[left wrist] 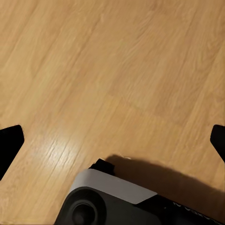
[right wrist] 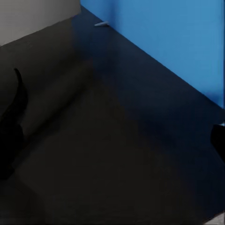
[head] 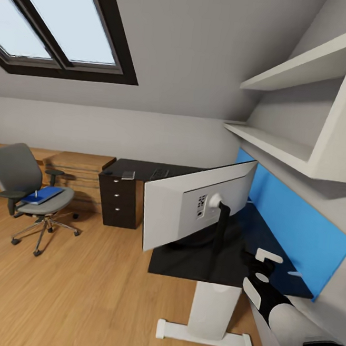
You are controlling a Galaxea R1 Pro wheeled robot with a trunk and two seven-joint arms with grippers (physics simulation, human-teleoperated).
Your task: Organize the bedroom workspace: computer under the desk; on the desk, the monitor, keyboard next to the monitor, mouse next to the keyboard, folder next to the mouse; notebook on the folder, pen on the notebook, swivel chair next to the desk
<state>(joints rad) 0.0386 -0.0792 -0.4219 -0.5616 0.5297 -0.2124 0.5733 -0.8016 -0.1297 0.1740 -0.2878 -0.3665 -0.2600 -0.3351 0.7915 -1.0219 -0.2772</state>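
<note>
Black worktop (head: 185, 261): shiny and dark, on a white leg, right in front of the robot. It bends in an L and runs along the wall.
Right pincer (head: 264, 262): over the near end of the worktop, just to the right of the monitor. Its two fingers are spread wide and grip nothing.
Left pincer (left wrist: 112, 140): points down at the wood floor (left wrist: 117, 70). Its fingers are spread wide too, with nothing between them.
Monitor (head: 196, 207): stands on the worktop. Its white back faces the robot.
Blue panel (head: 295, 227): on the wall behind the worktop.
Drawers (head: 118, 199): black, under the far end of the worktop.
Keyboard (head: 159, 174): lies flat at the far end of the worktop.
Swivel chair (head: 31, 193): grey, out on the floor, well apart from the worktop.
Folder (head: 43, 195): blue, lying on the chair seat.
Skylight (head: 55, 21): up in the sloped wall.
</note>
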